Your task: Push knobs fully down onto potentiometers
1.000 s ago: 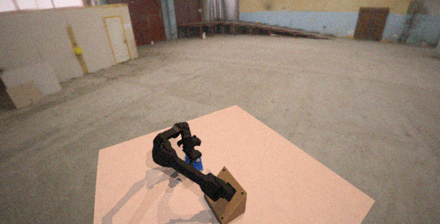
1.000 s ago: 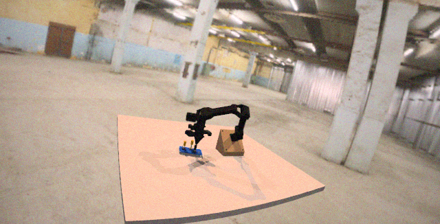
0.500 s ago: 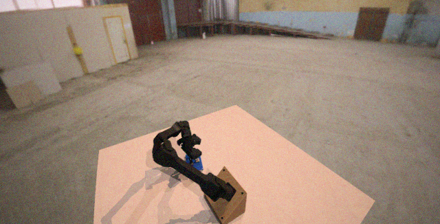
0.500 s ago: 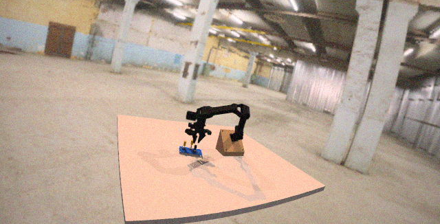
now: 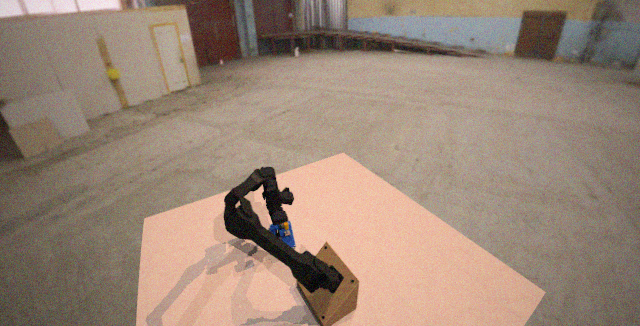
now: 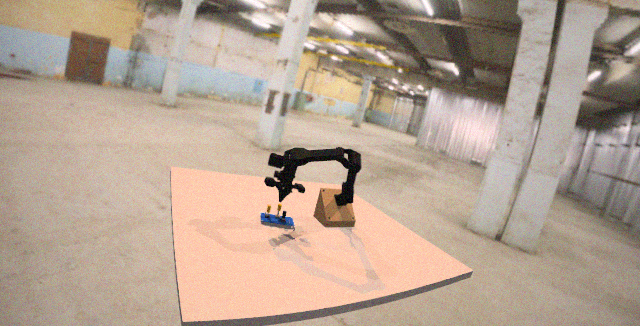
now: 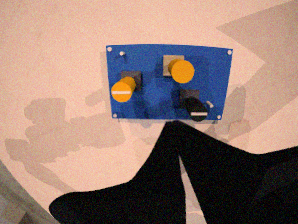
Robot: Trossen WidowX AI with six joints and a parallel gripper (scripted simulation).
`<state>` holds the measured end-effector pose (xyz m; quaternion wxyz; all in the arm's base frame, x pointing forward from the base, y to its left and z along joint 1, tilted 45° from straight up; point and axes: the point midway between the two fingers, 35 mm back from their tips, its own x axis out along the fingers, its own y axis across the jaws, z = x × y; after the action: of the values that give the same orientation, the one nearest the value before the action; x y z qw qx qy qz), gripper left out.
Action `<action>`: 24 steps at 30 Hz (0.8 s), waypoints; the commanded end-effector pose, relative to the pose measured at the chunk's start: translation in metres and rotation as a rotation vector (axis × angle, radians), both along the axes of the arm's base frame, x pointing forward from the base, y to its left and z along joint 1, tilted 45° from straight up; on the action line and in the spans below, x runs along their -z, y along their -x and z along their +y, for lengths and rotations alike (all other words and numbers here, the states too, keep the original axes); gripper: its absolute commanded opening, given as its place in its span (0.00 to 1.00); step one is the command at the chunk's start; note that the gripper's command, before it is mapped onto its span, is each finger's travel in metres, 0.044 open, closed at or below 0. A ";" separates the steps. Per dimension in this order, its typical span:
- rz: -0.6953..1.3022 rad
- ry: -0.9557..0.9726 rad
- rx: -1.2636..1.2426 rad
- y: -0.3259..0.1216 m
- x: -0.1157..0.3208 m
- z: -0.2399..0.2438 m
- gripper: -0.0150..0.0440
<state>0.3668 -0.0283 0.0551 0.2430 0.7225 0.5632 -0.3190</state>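
Note:
The blue circuit board stands just above the table. It carries an orange knob on a dark potentiometer at the left in the wrist view, a second orange knob on a pale potentiometer, and a black knob on a dark potentiometer. In the exterior view both orange knobs stand tall and the black one sits lower. My gripper is shut with nothing between its fingertips. It is above the board, clear of the knobs.
The arm's wooden wedge base stands on the pale pink table. The arm arches from it to above the board. Small pale pins and screws show on the board, and the arm's shadows fall beside it.

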 end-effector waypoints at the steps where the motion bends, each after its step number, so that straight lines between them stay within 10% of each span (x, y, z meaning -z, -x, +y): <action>1: 0.087 -0.016 0.085 -0.004 0.001 -0.004 0.25; 24: 0.642 -0.146 0.640 -0.024 0.005 -0.023 0.25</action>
<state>0.3890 -0.0478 0.0513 -0.0742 0.7457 0.4016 -0.5265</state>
